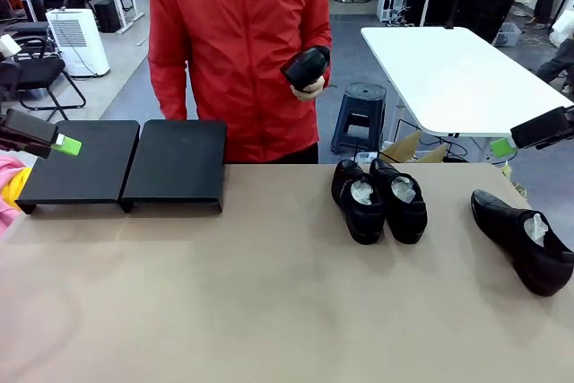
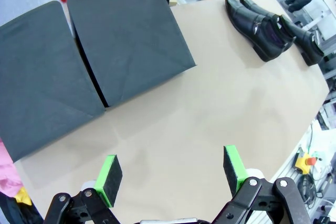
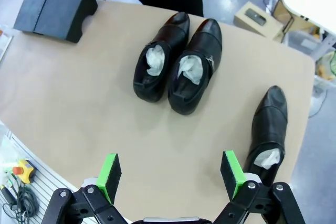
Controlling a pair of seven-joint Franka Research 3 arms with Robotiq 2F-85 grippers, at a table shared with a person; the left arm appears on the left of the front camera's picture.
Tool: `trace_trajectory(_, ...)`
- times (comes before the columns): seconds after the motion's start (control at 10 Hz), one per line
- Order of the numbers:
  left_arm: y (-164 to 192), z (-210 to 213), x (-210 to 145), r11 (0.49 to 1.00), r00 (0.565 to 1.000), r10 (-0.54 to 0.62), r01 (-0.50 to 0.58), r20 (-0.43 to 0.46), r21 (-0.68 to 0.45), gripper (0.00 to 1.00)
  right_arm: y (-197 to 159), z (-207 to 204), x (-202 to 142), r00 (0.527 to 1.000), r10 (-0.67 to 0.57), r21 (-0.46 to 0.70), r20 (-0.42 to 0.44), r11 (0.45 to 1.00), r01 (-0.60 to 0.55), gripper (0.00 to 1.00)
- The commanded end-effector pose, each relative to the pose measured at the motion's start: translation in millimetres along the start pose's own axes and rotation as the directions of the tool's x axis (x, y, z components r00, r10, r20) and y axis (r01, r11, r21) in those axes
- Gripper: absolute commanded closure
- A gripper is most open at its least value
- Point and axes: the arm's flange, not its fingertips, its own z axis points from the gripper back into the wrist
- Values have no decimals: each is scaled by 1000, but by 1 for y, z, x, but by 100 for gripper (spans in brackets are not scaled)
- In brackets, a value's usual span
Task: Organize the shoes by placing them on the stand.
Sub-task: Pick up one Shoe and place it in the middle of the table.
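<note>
Two black shoes (image 1: 359,201) (image 1: 400,199) stuffed with white paper lie side by side on the table right of centre; a third shoe (image 1: 526,241) lies near the right edge. A person in a red jacket holds a fourth black shoe (image 1: 307,67) in one hand behind the table. The black two-section stand (image 1: 175,163) sits at the far left with nothing on it. My left gripper (image 1: 65,144) hovers open over the stand's left end. My right gripper (image 1: 504,146) hangs open above the right edge. The right wrist view has the pair (image 3: 157,64) (image 3: 195,69) ahead of the open gripper (image 3: 170,174) and the single shoe (image 3: 269,129) by its right finger.
The tan table (image 1: 251,293) has a wide bare stretch in front and in the middle. Pink and yellow cloth (image 1: 7,187) lies at the left edge. Behind the person stand a white table (image 1: 457,69) and a stool (image 1: 359,114). From the left wrist, the stand (image 2: 126,35) is ahead and the pair (image 2: 257,22) far right.
</note>
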Motion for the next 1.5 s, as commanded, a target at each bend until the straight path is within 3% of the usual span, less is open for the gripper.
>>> trace_trajectory(0.0,1,0,0,1000,1000,-4,4,9,-19,0,-2,1,-3,1000,14,22,17,1000,-15,0)
trace_trajectory(0.2,1,0,0,1000,1000,-4,4,9,-19,0,-1,1,0,1000,-1,1,3,1000,1,0)
trace_trajectory(0.3,1,0,0,1000,1000,-4,4,9,-19,0,16,-19,19,994,-106,24,-40,994,107,0)
trace_trajectory(0.4,1,0,0,1000,1000,-4,4,9,-19,0,34,-39,37,975,-185,-93,-123,980,174,0)
trace_trajectory(0.5,1,0,0,1000,1000,-4,4,9,-19,0,45,-51,52,964,-167,-56,-206,986,159,0)
trace_trajectory(0.9,1,0,0,1000,1000,-4,4,9,-19,0,78,-129,102,866,-181,-166,-466,979,115,0)
trace_trajectory(1.2,1,0,0,1000,1000,-4,4,9,-19,0,78,-189,119,836,-246,-265,-491,956,125,0)
trace_trajectory(1.4,1,0,0,1000,1000,-4,4,9,-19,0,71,-213,121,848,-252,-278,-467,952,130,0)
